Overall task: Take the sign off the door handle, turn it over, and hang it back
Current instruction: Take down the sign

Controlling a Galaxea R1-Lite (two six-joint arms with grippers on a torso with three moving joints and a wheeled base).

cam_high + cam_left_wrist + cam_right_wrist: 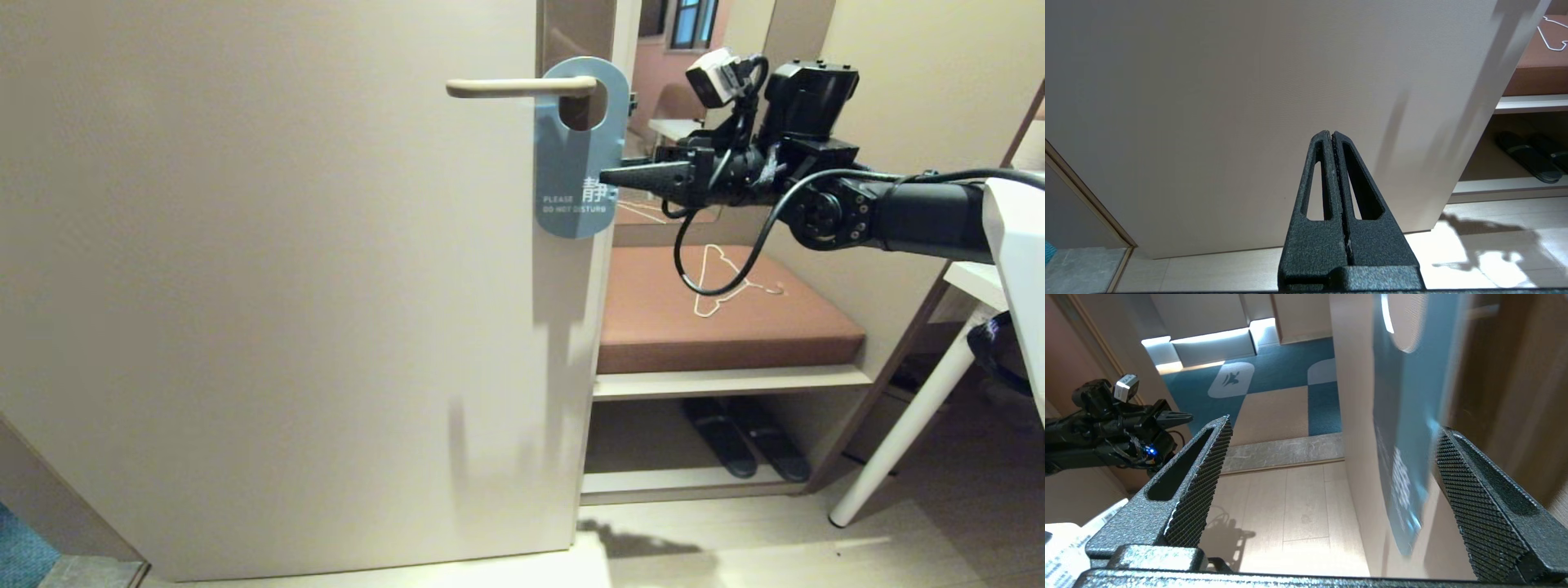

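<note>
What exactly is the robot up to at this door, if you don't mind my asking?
It is reaching for the blue sign that hangs on the door handle, blue side facing out. The right gripper is open at the sign's side edge, one finger on each side of it, not yet closed. The left gripper is shut and parked low by the door.

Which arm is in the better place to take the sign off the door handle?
Right. Its open end effector is level with the sign on the door handle, straddling its edge. The left end effector is shut, low by the door.
</note>
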